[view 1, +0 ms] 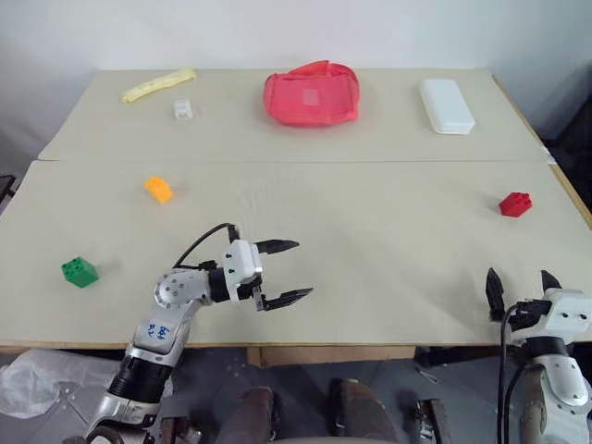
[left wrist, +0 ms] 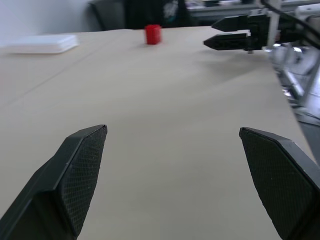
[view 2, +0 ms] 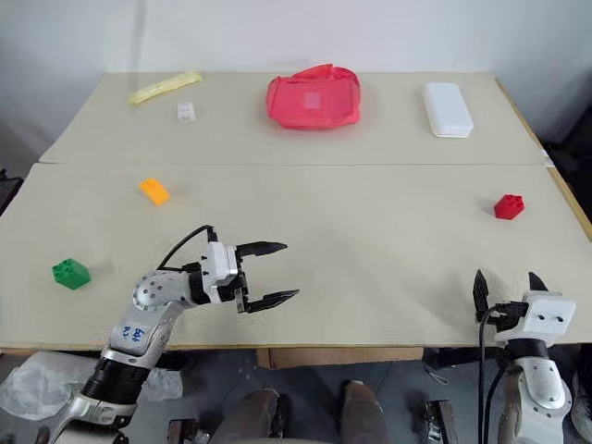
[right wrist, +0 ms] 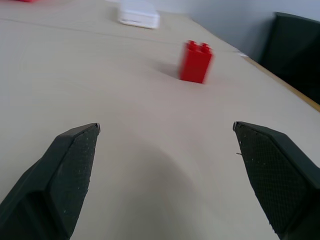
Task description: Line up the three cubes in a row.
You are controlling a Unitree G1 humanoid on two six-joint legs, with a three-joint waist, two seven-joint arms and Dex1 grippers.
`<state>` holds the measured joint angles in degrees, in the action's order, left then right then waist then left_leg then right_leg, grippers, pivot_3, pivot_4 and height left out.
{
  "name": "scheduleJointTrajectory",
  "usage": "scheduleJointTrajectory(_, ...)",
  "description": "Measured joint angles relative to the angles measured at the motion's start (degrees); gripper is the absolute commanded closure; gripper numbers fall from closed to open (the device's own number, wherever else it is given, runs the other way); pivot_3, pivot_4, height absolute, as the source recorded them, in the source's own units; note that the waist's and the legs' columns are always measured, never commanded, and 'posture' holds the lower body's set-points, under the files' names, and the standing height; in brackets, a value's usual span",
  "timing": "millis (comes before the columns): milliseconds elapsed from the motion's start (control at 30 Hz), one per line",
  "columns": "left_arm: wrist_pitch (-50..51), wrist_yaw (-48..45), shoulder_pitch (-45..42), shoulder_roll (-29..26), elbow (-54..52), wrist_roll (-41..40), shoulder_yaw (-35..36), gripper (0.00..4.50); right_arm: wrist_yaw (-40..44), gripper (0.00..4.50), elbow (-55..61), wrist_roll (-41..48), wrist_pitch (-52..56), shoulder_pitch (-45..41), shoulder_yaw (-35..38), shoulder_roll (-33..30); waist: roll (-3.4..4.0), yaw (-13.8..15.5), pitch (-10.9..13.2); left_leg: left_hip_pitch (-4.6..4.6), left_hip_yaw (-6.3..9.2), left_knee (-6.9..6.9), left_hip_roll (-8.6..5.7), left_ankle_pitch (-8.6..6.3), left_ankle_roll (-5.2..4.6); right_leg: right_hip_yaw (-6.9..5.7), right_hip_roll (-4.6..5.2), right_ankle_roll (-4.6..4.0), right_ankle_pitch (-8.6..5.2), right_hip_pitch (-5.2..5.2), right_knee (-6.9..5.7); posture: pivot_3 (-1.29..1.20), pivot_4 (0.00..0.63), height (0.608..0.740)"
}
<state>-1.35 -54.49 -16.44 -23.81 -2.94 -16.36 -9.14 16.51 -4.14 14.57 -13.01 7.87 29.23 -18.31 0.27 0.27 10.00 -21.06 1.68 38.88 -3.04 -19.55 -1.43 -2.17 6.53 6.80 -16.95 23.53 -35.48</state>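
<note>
Nothing is being held yet; the gathering step is only starting. Both the left gripper (view 1: 285,273) and the right gripper (view 1: 523,283) are standing wide and empty above the worktop (view 1: 370,240), near its front edge.

The red cube (view 1: 515,204) is lying near the right edge, ahead of the right gripper. The orange cube (view 1: 158,189) and the green cube (view 1: 80,271) are lying toward the left edge, well apart from the left gripper.

I judge that the next move is asking the right gripper to reach forward to the red cube.

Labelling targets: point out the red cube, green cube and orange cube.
red cube (view 1: 515,204): left eye view, middle of its body.
green cube (view 1: 80,271): left eye view, centre of its studded top.
orange cube (view 1: 158,189): left eye view, middle of its top face.
</note>
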Motion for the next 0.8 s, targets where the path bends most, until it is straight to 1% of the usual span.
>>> scheduleJointTrajectory(67,-0.53,-0.26,-0.44,0.51,1.13,0.26,-0.45,0.03,-2.89,0.0,1.86,-0.56,4.45,-2.75,-0.2,-0.61,0.01,-0.68,0.0,0.01,-0.06,0.01,0.07,0.01,0.01,0.08,-0.03,0.0,0.0,0.06,-0.04,0.0,0.15,0.74)
scheduleJointTrajectory(133,-1.86,0.43,-0.52,0.92,1.91,1.29,-0.47,0.03,-4.31,0.0,2.69,-0.02,9.58,-8.07,-0.37,-3.11,0.06,-0.85,0.02,0.02,-0.09,0.04,0.11,0.02,0.03,0.1,-0.05,0.0,0.0,0.09,-0.1,0.0,0.15,0.74)
scheduleJointTrajectory(233,-3.74,1.62,-0.26,1.35,2.63,2.79,-0.49,0.03,-6.02,0.0,1.77,0.76,18.32,-17.69,-0.28,-9.31,0.14,-0.41,0.04,-0.01,-0.09,0.08,0.1,0.03,0.02,0.09,-0.03,0.0,0.0,0.1,-0.11,0.0,0.15,0.74)
scheduleJointTrajectory(300,-3.91,2.76,0.42,1.75,3.01,3.18,-0.32,0.03,-5.63,0.0,-2.47,0.65,22.29,-24.21,-0.75,-14.05,0.13,-0.1,0.04,-0.08,0.01,0.09,0.08,0.03,-0.02,0.01,-0.01,-0.01,0.0,0.09,-0.07,0.0,0.15,0.74)
scheduleJointTrajectory(367,-3.92,3.62,1.03,2.23,3.12,3.34,-0.32,0.03,-4.54,0.0,-8.32,-0.12,24.18,-29.33,-2.15,-17.01,0.12,0.26,0.05,-0.12,0.02,0.1,0.06,0.03,-0.05,-0.02,0.01,-0.01,0.0,0.07,-0.04,0.0,0.15,0.74)
scheduleJointTrajectory(433,-3.97,4.09,1.25,2.4,3.03,3.47,-0.38,0.03,-4.35,0.0,-17.25,-1.35,26.38,-34.83,-4.13,-18.8,0.11,0.4,0.05,-0.13,-0.03,0.12,0.05,0.01,-0.09,-0.01,0.02,0.01,0.01,0.06,-0.05,0.0,0.15,0.74)
scheduleJointTrajectory(633,-3.65,5.63,3.02,2.03,1.23,3.71,-0.02,0.03,-6.2,0.0,-40.49,-4.34,26.96,-47.19,-6.29,-21.48,0.13,0.08,0.06,-0.18,-0.09,0.09,0.03,0.03,-0.11,-0.01,0.03,0.04,0.03,0.08,-0.05,0.0,0.15,0.74)
scheduleJointTrajectory(733,-3.34,6.32,4.71,1.33,0.34,3.72,0.11,0.03,-4.84,0.0,-48.97,-5.45,26.12,-52.13,-7.43,-23.41,0.13,-0.36,0.06,-0.17,-0.07,0.07,0.06,0.03,-0.11,-0.03,0.02,0.05,0.03,0.06,-0.04,0.0,0.15,0.74)
scheduleJointTrajectory(800,-2.89,6.64,5.13,1.23,-0.44,3.72,0.12,0.03,-3.42,0.0,-52.63,-5.6,25.05,-53.47,-7.96,-23.79,0.13,-0.38,0.06,-0.17,-0.07,0.07,0.07,0.03,-0.11,-0.03,0.02,0.05,0.03,0.05,-0.04,0.0,0.15,0.74)
